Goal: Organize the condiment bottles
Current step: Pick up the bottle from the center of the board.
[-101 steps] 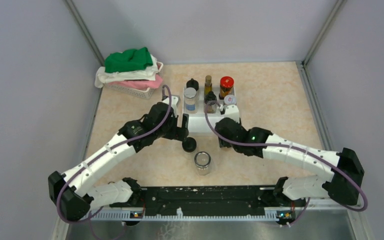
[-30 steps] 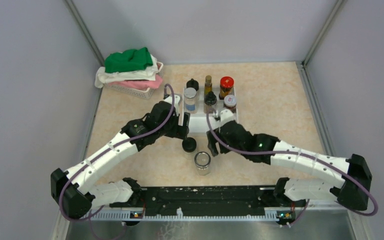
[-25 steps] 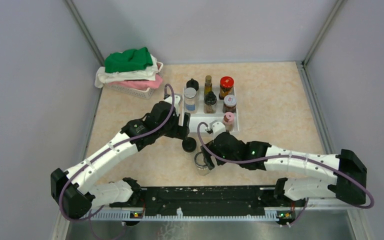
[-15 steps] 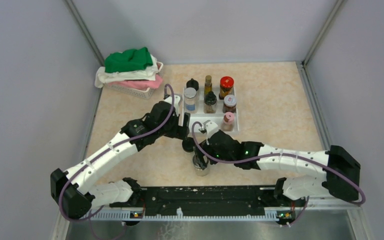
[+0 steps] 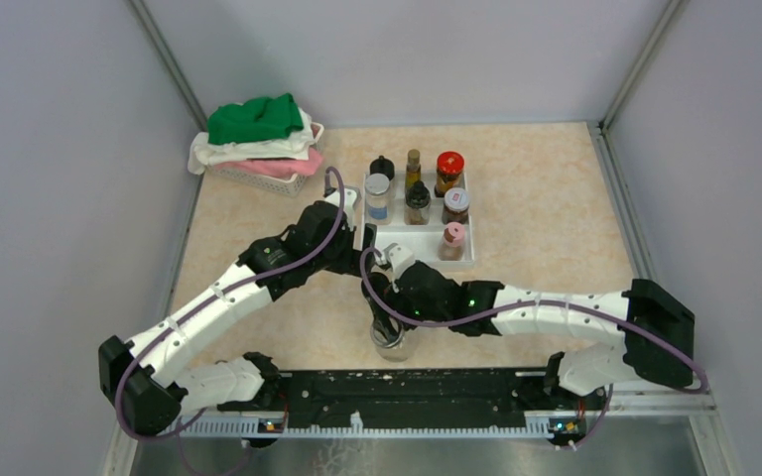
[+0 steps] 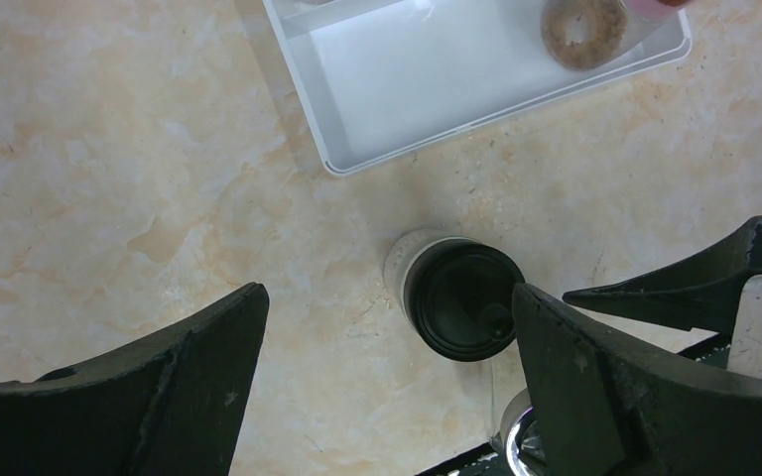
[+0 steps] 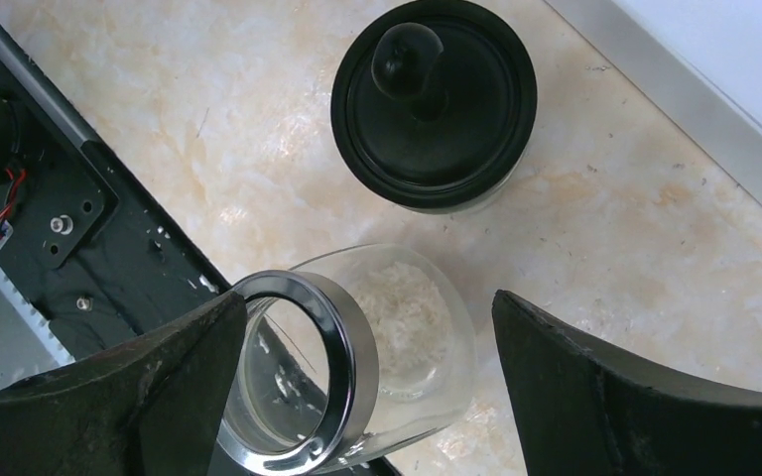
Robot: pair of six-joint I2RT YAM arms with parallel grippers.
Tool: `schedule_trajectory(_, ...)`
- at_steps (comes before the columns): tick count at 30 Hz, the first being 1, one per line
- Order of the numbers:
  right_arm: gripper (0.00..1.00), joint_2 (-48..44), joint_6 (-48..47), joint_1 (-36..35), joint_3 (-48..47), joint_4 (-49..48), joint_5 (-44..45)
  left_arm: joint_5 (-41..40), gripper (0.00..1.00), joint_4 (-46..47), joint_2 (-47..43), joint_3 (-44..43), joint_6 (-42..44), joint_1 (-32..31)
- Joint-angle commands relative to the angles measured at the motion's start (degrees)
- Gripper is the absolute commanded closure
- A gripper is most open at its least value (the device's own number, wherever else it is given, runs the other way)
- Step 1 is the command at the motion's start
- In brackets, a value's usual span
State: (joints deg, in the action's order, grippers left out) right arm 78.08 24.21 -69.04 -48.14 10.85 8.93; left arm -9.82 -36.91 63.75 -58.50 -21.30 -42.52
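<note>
A glass jar with a silver lid (image 7: 347, 362) holding white powder stands near the table's front edge, also in the top view (image 5: 394, 343). My right gripper (image 7: 369, 297) is open above it, one finger on each side, in the top view (image 5: 387, 319) too. A black-lidded jar (image 6: 461, 302) stands just behind it (image 7: 434, 99). My left gripper (image 6: 387, 290) is open and empty over that jar, at the tray's front left corner (image 5: 361, 260). The white tray (image 5: 407, 248) holds silver-capped (image 5: 378, 196), amber (image 5: 413, 165), red-capped (image 5: 448, 169), black-capped (image 5: 417, 202), white-red-capped (image 5: 455, 204) and pink-capped (image 5: 452, 239) bottles.
Another black-capped bottle (image 5: 382, 167) stands at the tray's back left corner. A basket of folded cloths (image 5: 258, 144) sits at the back left. The black base rail (image 5: 407, 392) runs along the near edge, right in front of the silver-lidded jar (image 7: 30, 198). Grey walls enclose the table.
My right gripper left the pink-capped jar in the tray's front row and swung left and nearer, over the silver-lidded jar. The left arm has stayed put.
</note>
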Motion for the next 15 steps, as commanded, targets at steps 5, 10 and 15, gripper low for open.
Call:
schedule_trajectory(5, 0.08, -4.70, 2.26, -0.94, 2.12, 8.93, 7.06, 1.33, 0.01, 1.69, -0.99, 0.31, -0.41, -0.20)
schedule_trajectory(10, 0.09, -7.35, 4.79, -0.93, 1.93, 14.10, 12.50, 1.97, 0.01, 2.19, -0.44, 0.08, -0.49, -0.19)
schedule_trajectory(15, 0.09, -11.08, 4.15, -0.93, 2.61, 13.68, 10.57, 2.57, 0.01, 2.08, -0.08, -0.29, -0.59, -0.19)
